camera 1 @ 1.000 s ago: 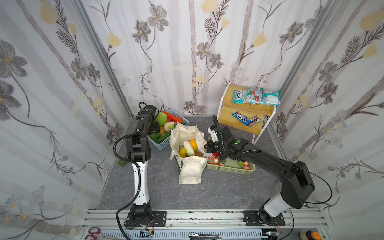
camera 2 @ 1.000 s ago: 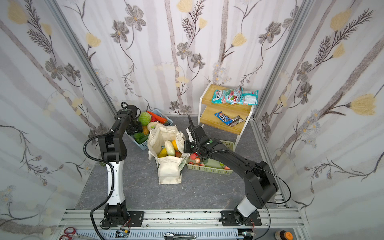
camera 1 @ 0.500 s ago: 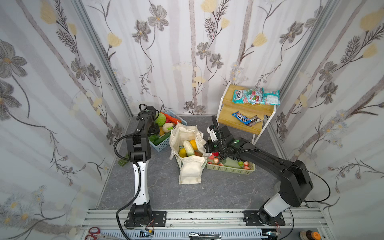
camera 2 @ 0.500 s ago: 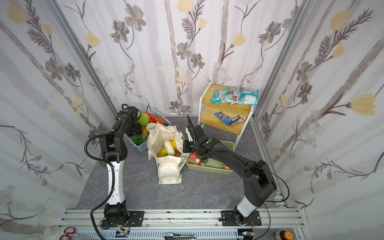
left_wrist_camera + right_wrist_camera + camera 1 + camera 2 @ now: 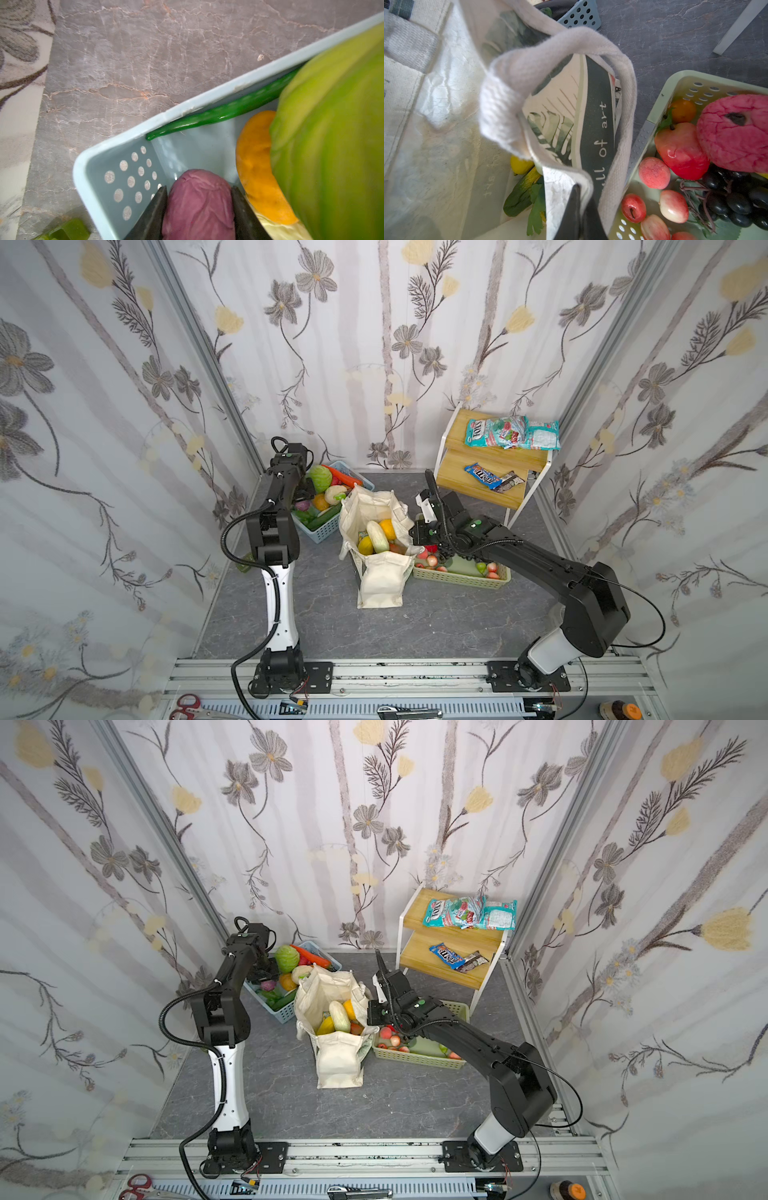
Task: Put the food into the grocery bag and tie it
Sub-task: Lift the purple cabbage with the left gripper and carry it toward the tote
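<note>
The grocery bag (image 5: 380, 580) (image 5: 338, 1060) stands open mid-floor in both top views. Inside lies food: a pale oblong vegetable (image 5: 377, 537), a round orange (image 5: 387, 528) and a yellow fruit (image 5: 365, 545). My right gripper (image 5: 581, 189) (image 5: 411, 531) is shut on the bag's rim (image 5: 566, 176), beside a cream loop handle (image 5: 529, 68). My left gripper (image 5: 199, 191) (image 5: 303, 499) reaches into the blue basket (image 5: 116, 143). Its jaws press both sides of a purple vegetable (image 5: 199, 207).
The blue basket (image 5: 322, 531) also holds a green cabbage (image 5: 332, 124), an orange piece (image 5: 257, 166) and a long green pod (image 5: 224, 112). A pale green basket (image 5: 461, 578) of fruit sits right of the bag. A wooden shelf (image 5: 490, 456) carries teal sweet packets (image 5: 511, 433) and a blue chocolate packet (image 5: 482, 475).
The left jaws have closed in on the purple vegetable in the blue basket. The right gripper has kept its hold on the bag's rim, almost still.
</note>
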Action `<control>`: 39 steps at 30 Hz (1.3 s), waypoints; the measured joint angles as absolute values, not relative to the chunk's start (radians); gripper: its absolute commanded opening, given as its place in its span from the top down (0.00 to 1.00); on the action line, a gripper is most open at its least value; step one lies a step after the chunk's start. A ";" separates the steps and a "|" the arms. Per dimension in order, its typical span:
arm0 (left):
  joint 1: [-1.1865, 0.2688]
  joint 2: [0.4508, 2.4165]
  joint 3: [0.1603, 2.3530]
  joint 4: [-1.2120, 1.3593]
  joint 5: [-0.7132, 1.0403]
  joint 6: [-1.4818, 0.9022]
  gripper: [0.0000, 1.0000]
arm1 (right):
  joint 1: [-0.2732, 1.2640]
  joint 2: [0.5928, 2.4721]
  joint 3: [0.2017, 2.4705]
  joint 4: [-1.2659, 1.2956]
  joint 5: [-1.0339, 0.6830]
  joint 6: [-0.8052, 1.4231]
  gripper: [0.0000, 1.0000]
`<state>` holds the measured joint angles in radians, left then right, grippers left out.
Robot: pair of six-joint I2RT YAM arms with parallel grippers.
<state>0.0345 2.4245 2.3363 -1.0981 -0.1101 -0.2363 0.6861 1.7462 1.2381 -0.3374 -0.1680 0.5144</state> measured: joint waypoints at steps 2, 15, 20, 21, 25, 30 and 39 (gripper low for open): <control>0.035 2.415 2.336 -1.098 -0.113 -0.236 0.61 | 0.686 1.746 1.238 -0.339 -0.168 0.514 1.00; 0.033 2.227 2.273 -1.048 0.012 -0.284 0.60 | 0.687 1.729 1.236 -0.342 -0.159 0.512 1.00; 0.017 2.101 2.160 -0.970 0.125 -0.321 0.59 | 0.687 1.728 1.236 -0.342 -0.159 0.511 1.00; 0.011 2.080 2.145 -0.956 0.146 -0.328 0.59 | 0.688 1.728 1.236 -0.342 -0.159 0.511 1.00; -0.016 2.012 2.098 -0.912 0.212 -0.349 0.59 | 0.688 1.728 1.237 -0.342 -0.159 0.511 1.00; -0.064 1.956 2.061 -0.870 0.275 -0.380 0.58 | 0.689 1.728 1.237 -0.342 -0.159 0.511 1.00; -0.158 1.874 2.030 -0.808 0.361 -0.427 0.57 | 0.694 1.728 1.221 -0.334 -0.160 0.512 1.00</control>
